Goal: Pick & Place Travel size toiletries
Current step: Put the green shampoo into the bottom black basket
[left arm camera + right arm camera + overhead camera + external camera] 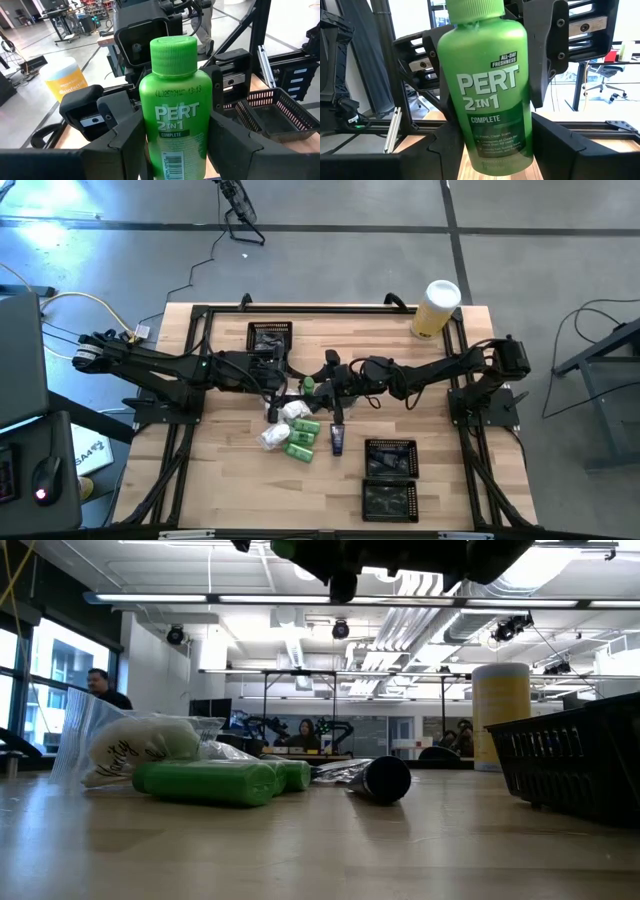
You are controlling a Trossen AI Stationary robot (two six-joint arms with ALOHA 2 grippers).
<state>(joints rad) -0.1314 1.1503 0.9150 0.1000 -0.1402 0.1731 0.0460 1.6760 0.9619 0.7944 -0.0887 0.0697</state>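
Stiff, smooth green plastic Pert bottle, probably light: left gripper clamps its flat sides; right gripper apparently closing around it.

One green bottle is being held upright above the table; remaining toiletries (green bottles, crinkly packets, dark tube) are lying clustered mid-table.

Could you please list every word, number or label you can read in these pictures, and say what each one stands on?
"PERT 2 IN 1 COMPLETE": front of the green bottle held between the two pincers.
"ALL-DAY FRESHNESS": same bottle, above the brand name.
Stamped code under the bottle's cap, and its barcode: too faint to read.
Fine print below "COMPLETE": too small.
Label on the yellow cylinder: blurred.
Script on the white packet: not legible.
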